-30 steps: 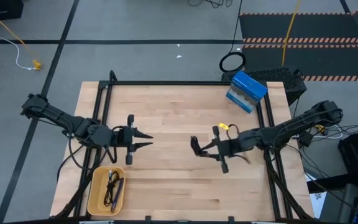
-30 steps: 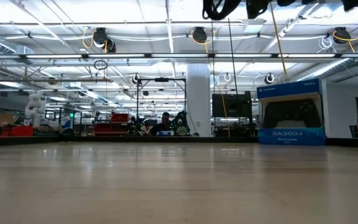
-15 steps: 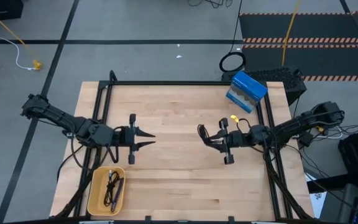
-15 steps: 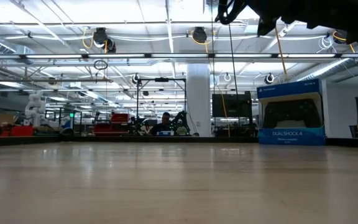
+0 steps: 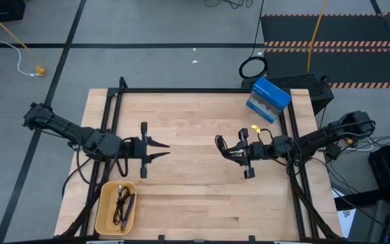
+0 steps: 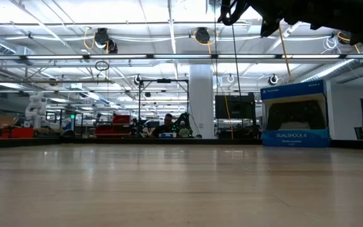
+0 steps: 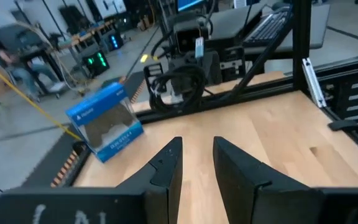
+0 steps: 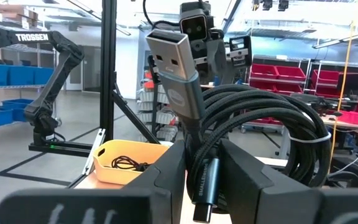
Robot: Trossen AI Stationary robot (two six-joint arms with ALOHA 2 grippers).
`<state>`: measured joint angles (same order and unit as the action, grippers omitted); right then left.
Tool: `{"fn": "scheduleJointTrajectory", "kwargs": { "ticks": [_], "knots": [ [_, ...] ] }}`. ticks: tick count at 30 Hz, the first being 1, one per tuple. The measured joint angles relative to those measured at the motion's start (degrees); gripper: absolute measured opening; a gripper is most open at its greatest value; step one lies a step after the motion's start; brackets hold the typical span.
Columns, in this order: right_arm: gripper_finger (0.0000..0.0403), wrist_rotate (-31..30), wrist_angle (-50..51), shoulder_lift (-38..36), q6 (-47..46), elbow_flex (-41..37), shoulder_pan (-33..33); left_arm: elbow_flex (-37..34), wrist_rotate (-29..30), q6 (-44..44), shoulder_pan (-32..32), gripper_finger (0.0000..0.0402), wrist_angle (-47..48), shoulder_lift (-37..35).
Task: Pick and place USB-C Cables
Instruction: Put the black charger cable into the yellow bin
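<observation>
My right gripper (image 5: 227, 152) is right of the table's middle, shut on a black USB-C cable bundle (image 5: 221, 145) held above the wood. The bundle fills the right wrist view (image 8: 260, 130) and also shows in the left wrist view (image 7: 178, 86). My left gripper (image 5: 162, 152) is open and empty left of centre, its fingers pointing at the right gripper (image 7: 196, 152). A yellow tray (image 5: 104, 215) at the near left corner holds a black cable (image 5: 120, 198) and a purple cable (image 5: 128, 207). My right gripper pinches the gathered strands of the bundle (image 8: 199, 144) between its two fingers, coming level from the table's right side. A silver USB plug (image 8: 173, 59) sticks out past the fingers and the coil's loops (image 8: 278, 134) bulge to one side. The bundle is lifted clear of the table.
A blue controller box (image 5: 269, 99) stands at the far right corner, also in the low view (image 6: 295, 116). A black frame (image 5: 181, 90) runs along the table's edges. A black ring-shaped loop (image 5: 253, 68) lies on the floor beyond the table. Bare wood lies between the grippers.
My right gripper has drawn back a little toward the table's right and far edges with the cable bundle, its wrist levelling out; the bundle stays lifted clear. It has kept still over the last half second.
</observation>
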<state>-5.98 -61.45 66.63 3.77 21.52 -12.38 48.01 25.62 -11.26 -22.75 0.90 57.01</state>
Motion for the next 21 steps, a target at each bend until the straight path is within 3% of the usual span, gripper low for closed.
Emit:
{"fn": "scheduleJointTrajectory", "kwargs": {
  "ticks": [6,14,21],
  "knots": [
    [0.0077,-0.03,0.0,0.0,-0.07,0.0,0.0,0.0,-0.04,-5.02,1.95,0.0093,-4.38,2.8],
    [0.0077,-0.18,0.38,0.0,-0.09,0.0,0.02,0.0,-0.51,-10.09,7.54,0.0093,-18.08,12.29],
    [0.0077,-0.2,0.51,0.0,-0.69,0.0,0.02,0.0,-10.97,-9.85,12.96,0.0093,-26.31,18.83]
  ]
}}
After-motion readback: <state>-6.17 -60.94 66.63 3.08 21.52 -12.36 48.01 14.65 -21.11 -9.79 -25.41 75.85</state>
